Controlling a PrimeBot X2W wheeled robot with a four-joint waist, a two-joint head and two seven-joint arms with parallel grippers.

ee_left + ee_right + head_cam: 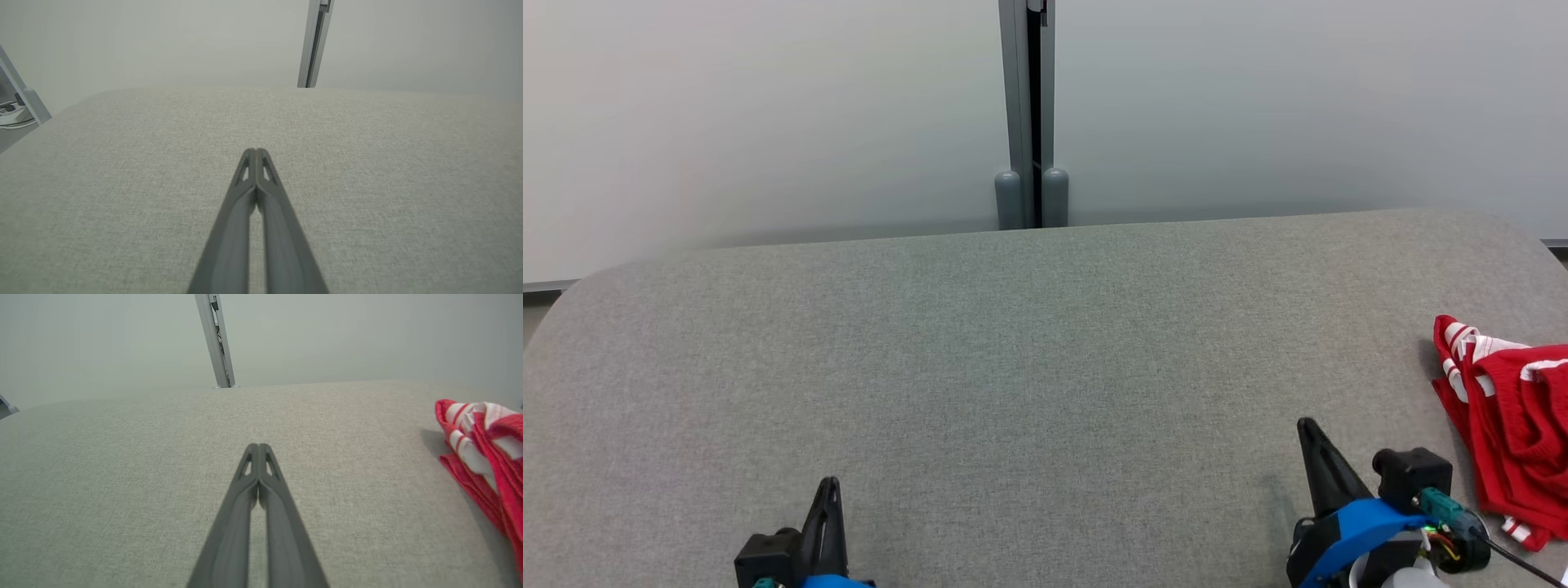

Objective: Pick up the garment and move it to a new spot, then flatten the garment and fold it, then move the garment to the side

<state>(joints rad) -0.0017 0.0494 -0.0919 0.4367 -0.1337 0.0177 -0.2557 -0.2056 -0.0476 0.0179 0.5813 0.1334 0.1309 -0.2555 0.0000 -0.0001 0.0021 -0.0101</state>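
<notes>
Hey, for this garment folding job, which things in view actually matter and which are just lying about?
Belongs to the job: red and white garment, crumpled at the table's right edge; grey fabric table; left end effector and right end effector, both shut and empty.
Just lying about: grey partition post behind the table; cables off the table's left corner.

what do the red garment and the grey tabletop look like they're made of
Garment: soft red cloth with white stripes, probably a thin sports knit; it looks matte and slumps in loose folds. Tabletop: seems covered in grey woven fabric, like upholstery; a fine weave grain shows, with no shine. What lies under the covering cannot be told.
</notes>
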